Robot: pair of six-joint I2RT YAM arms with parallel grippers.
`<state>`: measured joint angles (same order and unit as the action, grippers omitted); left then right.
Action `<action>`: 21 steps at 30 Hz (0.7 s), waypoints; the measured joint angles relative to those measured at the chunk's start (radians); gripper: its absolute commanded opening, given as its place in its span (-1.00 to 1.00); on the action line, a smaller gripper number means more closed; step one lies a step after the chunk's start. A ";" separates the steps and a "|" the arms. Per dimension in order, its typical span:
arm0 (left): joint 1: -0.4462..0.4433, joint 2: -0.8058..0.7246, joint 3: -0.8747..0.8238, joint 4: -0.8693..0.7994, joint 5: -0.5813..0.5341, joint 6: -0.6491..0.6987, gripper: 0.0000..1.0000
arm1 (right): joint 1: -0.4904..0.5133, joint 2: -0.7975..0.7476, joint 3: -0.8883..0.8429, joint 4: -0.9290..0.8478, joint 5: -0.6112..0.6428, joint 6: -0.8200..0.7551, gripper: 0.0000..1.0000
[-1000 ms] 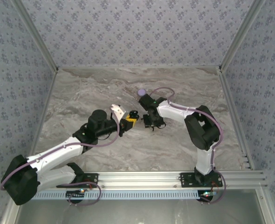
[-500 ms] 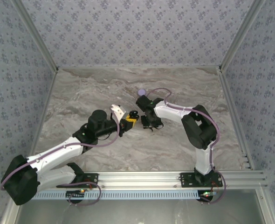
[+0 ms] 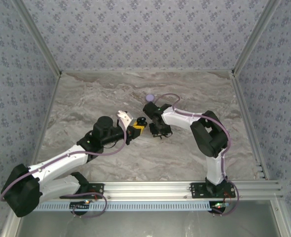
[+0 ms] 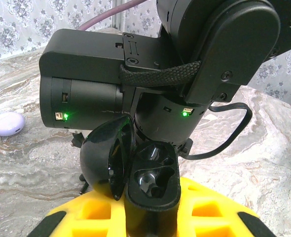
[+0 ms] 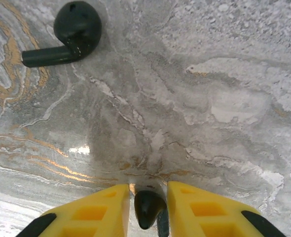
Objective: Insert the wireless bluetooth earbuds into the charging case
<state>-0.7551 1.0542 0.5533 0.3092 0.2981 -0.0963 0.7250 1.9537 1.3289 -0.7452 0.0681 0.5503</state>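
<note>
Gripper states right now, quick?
Left gripper: shut on the open charging case.
Right gripper: part open around a black earbud.

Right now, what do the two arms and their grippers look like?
The left arm and right arm are white shells with black joints, each trailed by a lavender cable. The left gripper and right gripper have yellow fingers with square pockets. Green lights glow on the right wrist.

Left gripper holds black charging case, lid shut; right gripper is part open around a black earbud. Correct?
No, the lid is open, as the left wrist view shows. The left gripper holds the black charging case, lid hinged up; the right gripper is part open around a black earbud.
</note>
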 measured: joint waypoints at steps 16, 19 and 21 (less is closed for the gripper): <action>0.000 0.000 0.000 0.000 -0.008 0.000 -0.76 | 0.002 0.013 0.010 -0.013 0.014 -0.012 -0.56; 0.000 -0.002 0.000 0.000 -0.008 0.000 -0.76 | 0.002 0.013 0.010 -0.012 0.014 -0.019 -0.53; 0.000 -0.008 -0.001 -0.001 -0.011 0.000 -0.76 | 0.002 0.014 0.010 -0.011 0.013 -0.026 -0.52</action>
<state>-0.7547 1.0458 0.5522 0.3080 0.2867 -0.0963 0.7273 1.9675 1.3384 -0.7563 0.0811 0.5247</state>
